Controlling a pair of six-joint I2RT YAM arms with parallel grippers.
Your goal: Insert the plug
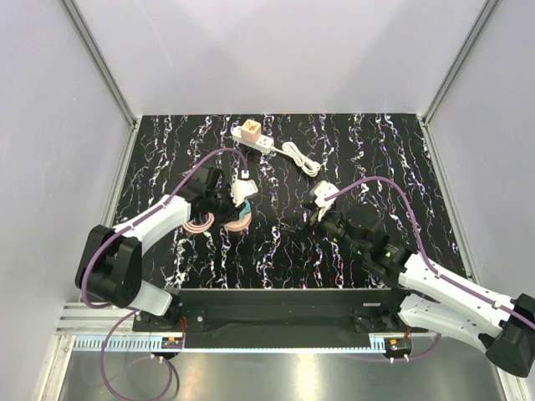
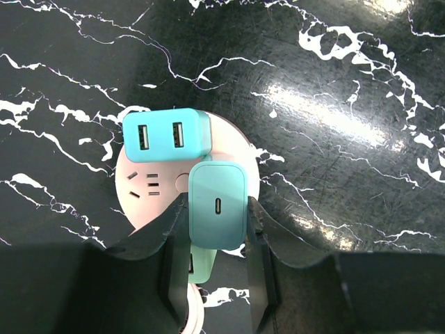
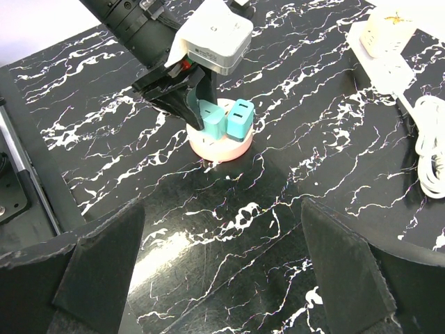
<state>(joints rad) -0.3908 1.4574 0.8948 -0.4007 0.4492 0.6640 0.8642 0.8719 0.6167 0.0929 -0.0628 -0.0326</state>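
Note:
A round pink socket hub (image 2: 142, 195) lies on the black marble table. A teal charger with two USB ports (image 2: 167, 136) stands plugged on its far side. My left gripper (image 2: 215, 233) is shut on a second teal plug (image 2: 217, 209) with one small port, held upright over the hub's near left part. I cannot tell whether its prongs are seated. In the right wrist view the left gripper (image 3: 184, 97) reaches down onto the plug (image 3: 212, 120) and hub (image 3: 221, 147). My right gripper (image 3: 222, 209) is open and empty, to the right of the hub (image 1: 240, 223).
A white power strip (image 1: 255, 139) with a white-orange adapter (image 1: 252, 129) lies at the back, its white cord (image 1: 303, 157) coiled beside it. A pink cable (image 1: 199, 223) loops left of the hub. Metal frame posts stand at the table's corners.

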